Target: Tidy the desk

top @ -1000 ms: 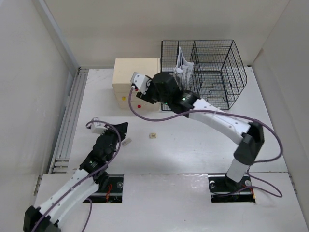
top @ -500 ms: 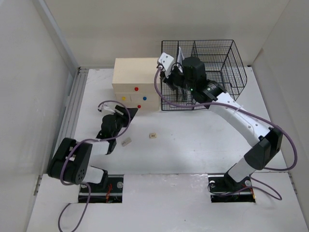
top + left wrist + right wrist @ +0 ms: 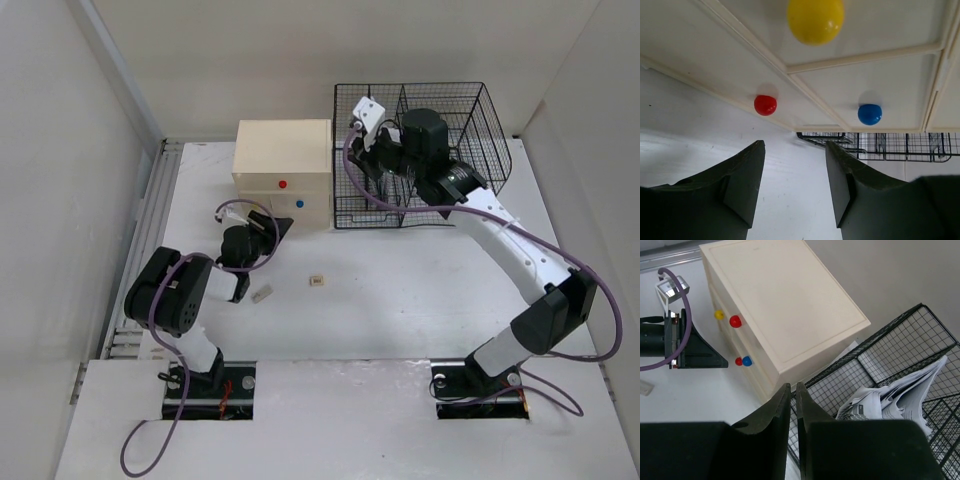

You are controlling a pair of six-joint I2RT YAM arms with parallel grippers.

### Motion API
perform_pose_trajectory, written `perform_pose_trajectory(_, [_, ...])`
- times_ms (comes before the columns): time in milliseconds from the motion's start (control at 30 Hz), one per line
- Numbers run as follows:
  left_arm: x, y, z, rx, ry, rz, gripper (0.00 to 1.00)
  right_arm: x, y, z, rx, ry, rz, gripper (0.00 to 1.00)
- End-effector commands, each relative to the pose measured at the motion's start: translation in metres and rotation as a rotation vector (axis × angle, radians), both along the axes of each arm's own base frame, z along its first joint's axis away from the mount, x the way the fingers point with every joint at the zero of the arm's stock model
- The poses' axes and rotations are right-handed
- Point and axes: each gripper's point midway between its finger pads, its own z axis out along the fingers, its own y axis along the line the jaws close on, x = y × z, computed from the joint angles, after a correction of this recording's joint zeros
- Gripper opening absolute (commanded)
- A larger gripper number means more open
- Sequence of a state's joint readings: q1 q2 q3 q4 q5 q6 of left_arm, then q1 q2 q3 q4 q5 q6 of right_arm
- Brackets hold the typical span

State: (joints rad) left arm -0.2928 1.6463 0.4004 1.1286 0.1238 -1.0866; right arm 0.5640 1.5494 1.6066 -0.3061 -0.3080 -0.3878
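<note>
Bench (image 3: 400,300): white top fills the cell floor, ridged rail (image 3: 140,250) down its left edge. Most of the near half is bare.

Far centre-left: beige drawer box (image 3: 282,150), drawers appear shut. Left wrist view shows the front close up with yellow knob (image 3: 815,20), red knob (image 3: 765,105) and blue knob (image 3: 869,114).

Far right, just beside the box: black wire-mesh organizer (image 3: 490,150), a sheaf of papers (image 3: 890,395) standing in its left compartment.

Loose on the bench, near centre-left: a small pale strip (image 3: 262,294) and a small square piece (image 3: 317,281), slightly apart. What they are is too small to tell.

Left pincer (image 3: 795,185): spread, empty, low over the bench, facing the drawer front, nearest the red knob.

Right pincer (image 3: 792,390): fingers pressed almost together, nothing between them, hanging over the organizer's left part.

Risks, as I judge them:
- The knobs sit close together, so a slightly off approach could close the left pincer on the wrong knob or shove the light box backward.
- The left arm is folded tightly beside the loose pieces. A swing of its forearm or purple cable could sweep them away.
- If the right pincer drops, it could snag the mesh rim or crumple the papers.
</note>
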Motion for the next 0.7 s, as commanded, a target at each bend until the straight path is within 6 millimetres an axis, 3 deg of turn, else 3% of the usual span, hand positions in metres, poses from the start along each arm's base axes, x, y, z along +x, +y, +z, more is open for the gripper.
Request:
perform_pose_trajectory(0, [0.014, 0.001, 0.015, -0.018, -0.056, 0.026, 0.48, -0.010, 0.002, 0.026, 0.062, -0.043, 0.034, 0.15])
perform_pose_trajectory(300, [0.035, 0.014, -0.007, 0.034, -0.021, 0.135, 0.48, -0.012, 0.004, 0.022, 0.065, -0.027, 0.044, 0.16])
perform_pose_trajectory(433, [0.041, 0.017, -0.007, 0.042, -0.033, 0.174, 0.48, -0.013, 0.005, 0.022, 0.067, -0.026, 0.053, 0.16])
perform_pose_trajectory(667, [0.049, 0.014, -0.019, 0.031, -0.015, 0.178, 0.47, -0.011, 0.006, 0.017, 0.062, -0.018, 0.053, 0.16])
